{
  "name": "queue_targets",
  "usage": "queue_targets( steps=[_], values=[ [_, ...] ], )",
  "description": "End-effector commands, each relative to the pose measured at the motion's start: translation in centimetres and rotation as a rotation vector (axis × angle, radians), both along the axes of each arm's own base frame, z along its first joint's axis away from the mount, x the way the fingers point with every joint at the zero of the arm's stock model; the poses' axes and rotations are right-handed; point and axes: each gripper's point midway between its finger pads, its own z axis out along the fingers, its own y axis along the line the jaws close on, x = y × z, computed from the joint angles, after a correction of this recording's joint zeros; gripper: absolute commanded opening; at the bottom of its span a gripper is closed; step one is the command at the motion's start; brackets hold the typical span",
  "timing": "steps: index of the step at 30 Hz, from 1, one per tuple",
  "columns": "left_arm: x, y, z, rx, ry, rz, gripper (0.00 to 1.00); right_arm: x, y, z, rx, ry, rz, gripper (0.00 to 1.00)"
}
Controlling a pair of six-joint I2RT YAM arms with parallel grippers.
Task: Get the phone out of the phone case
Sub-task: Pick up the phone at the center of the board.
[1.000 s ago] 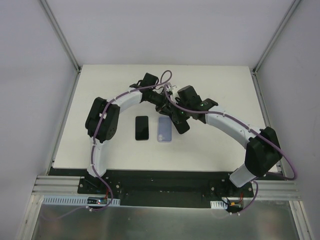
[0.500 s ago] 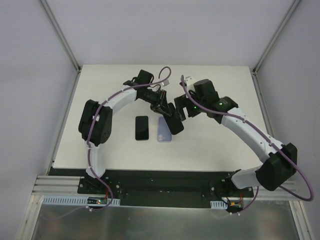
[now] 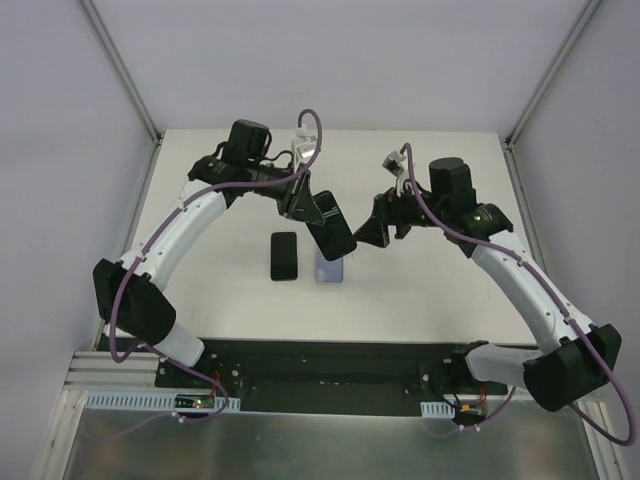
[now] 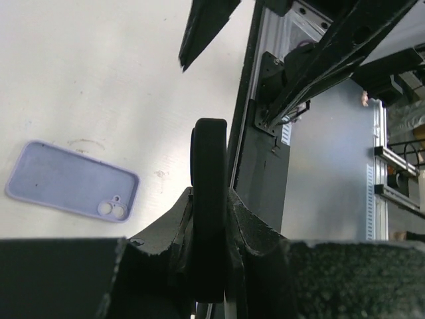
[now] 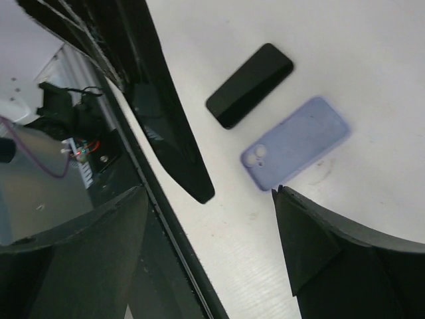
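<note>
Release on the right: my right gripper [image 3: 368, 232] now gapes wide and has drawn back to the right. My left gripper [image 3: 308, 207] alone pinches the black slab [image 3: 330, 228] above the table [image 3: 430, 300]; phone or case, I cannot tell. Below lie a black phone [image 3: 284, 257] and, just right, an empty lilac case [image 3: 331, 272].

My left claw [image 3: 312, 208], clamped on a dark slab [image 3: 335, 235], hangs over the far end of the lilac case [image 3: 330, 272]: no straight drop there. My right claw [image 3: 368, 232], jaws wide, sits just right of the slab, apart from it. Black phone [image 3: 284, 257] lies left of the case, with a narrow bare strip between. Table [image 3: 440, 290] right of the case: open lane.
</note>
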Motion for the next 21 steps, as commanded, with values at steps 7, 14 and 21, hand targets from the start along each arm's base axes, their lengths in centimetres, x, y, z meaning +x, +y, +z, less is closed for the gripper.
queue_targets(
  steps=[7,14,21],
  values=[
    [-3.5,-2.3,3.7,-0.106,-0.132,-0.164,0.0,-3.4,4.4,2.9,0.168,0.02,0.31,0.79],
    [-3.2,-2.5,4.9,-0.15,-0.167,-0.129,0.0,-4.1,4.3,1.1,0.154,0.026,0.327,0.73],
    [-3.4,-2.7,5.3,-0.186,-0.156,-0.106,0.0,-4.5,4.2,1.3,0.166,0.017,0.344,0.58]
  ],
)
